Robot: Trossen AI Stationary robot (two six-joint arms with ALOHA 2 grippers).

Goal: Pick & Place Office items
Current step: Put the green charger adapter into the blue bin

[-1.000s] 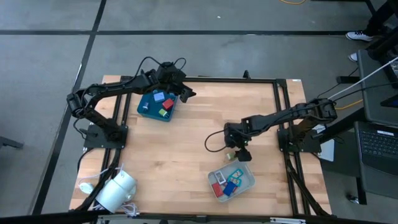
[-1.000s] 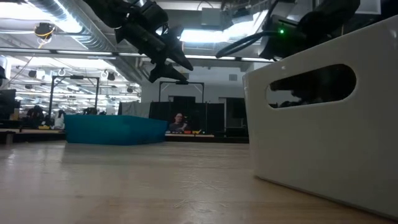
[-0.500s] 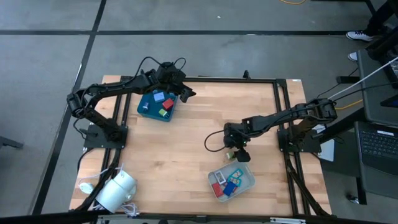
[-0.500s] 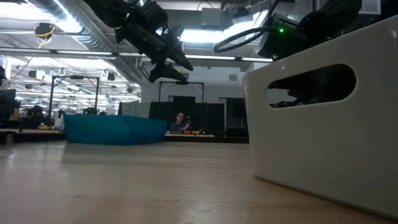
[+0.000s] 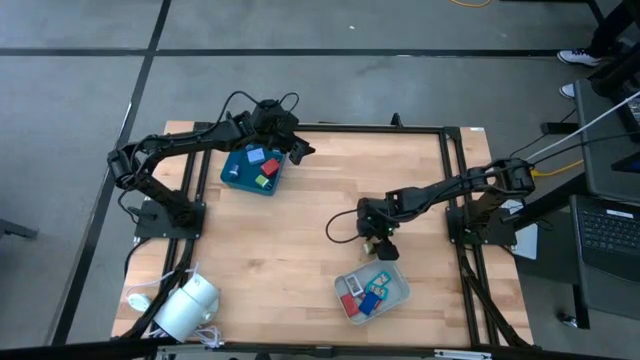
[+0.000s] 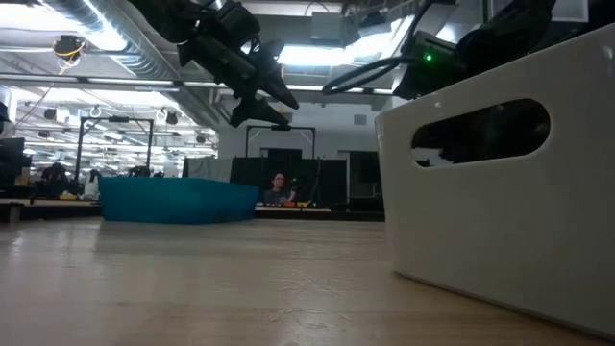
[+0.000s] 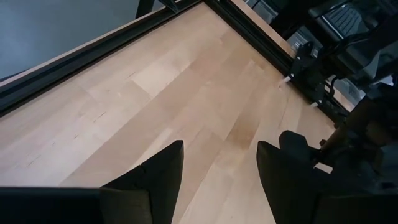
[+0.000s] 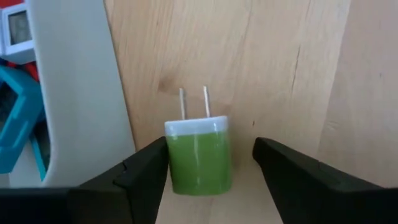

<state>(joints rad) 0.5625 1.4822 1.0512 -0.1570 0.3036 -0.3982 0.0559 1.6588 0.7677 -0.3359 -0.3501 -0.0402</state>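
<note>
right arm drew back slightly | green plug point(image 8: 199, 155) between open right end effector point(image 8: 211, 165) fingers

Green plug adapter point(image 8: 198, 158): small green block, white face, two metal prongs. Lies flat on bare wood just beside the pale grey tray's point(image 8: 81, 99) far rim, outside it, prongs parallel to the tray wall. In the high view it is a green speck point(image 5: 370, 251).

Pale grey tray point(image 5: 400, 296), near right: several small items crowded together, red point(image 5: 349, 301), blue point(image 5: 367, 303), light blue point(image 5: 381, 278).

Teal tray point(image 5: 233, 176), far left: light blue block point(image 5: 255, 155), red block point(image 5: 270, 166), green piece point(image 5: 262, 182).
</note>
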